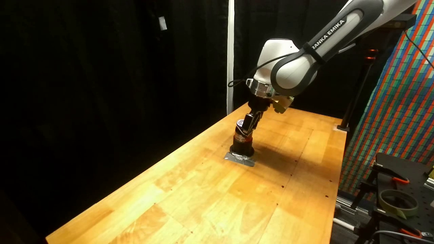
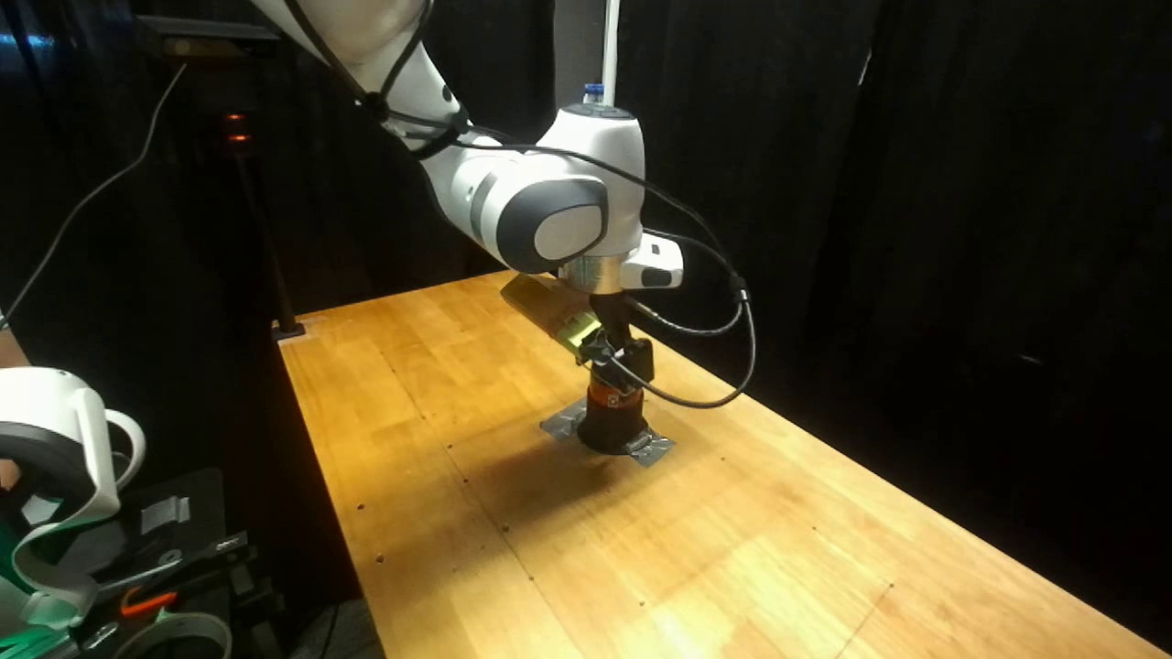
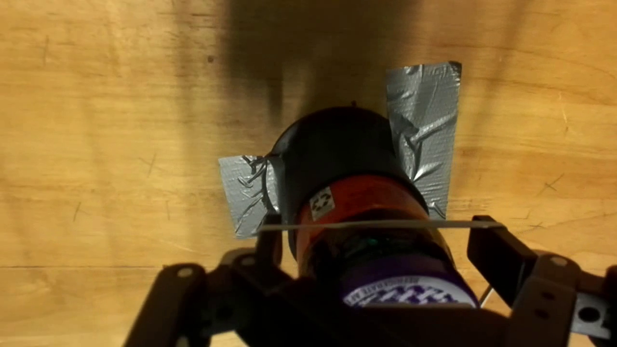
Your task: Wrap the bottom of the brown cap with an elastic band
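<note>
The brown cap [image 3: 366, 195], a dark cylinder with a reddish-orange band and a purple-edged top, stands upright on the table in both exterior views [image 1: 242, 144] [image 2: 612, 421]. Its black base is taped down. My gripper [image 3: 378, 226] points down over its upper part in both exterior views [image 1: 247, 126] [image 2: 624, 361]. In the wrist view the fingers are spread open, one on each side of the cylinder. A pale elastic band [image 3: 376, 224] is stretched between the two fingertips and crosses in front of the reddish-orange part. The far side of the band is mostly hidden.
Grey tape strips [image 3: 429, 130] [image 1: 239, 159] hold the base to the wooden table [image 1: 217, 200]. A cable loop [image 2: 753, 357] hangs beside the gripper. A dark cart [image 1: 420, 176] with a tape roll [image 1: 385, 201] stands beside the table. Black curtains [image 1: 112, 84] line the far side.
</note>
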`<state>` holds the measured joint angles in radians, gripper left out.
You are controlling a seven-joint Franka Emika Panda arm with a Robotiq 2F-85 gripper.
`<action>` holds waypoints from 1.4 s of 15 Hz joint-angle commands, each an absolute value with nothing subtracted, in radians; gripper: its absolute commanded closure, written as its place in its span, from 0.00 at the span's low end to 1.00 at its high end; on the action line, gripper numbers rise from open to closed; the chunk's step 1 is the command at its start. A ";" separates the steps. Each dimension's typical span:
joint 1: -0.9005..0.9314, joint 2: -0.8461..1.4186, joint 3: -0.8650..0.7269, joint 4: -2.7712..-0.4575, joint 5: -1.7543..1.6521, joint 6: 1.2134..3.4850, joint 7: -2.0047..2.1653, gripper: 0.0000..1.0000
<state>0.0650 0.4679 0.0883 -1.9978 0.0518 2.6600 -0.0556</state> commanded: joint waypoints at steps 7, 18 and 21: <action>0.122 0.528 0.030 -1.904 -0.065 2.674 0.008 0.00; 0.133 0.540 0.037 -1.825 -0.115 2.589 -0.028 0.00; 0.124 0.545 0.045 -1.799 -0.108 2.535 -0.048 0.00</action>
<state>0.1299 0.5274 0.0381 -1.8561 -0.0988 2.5882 -0.0261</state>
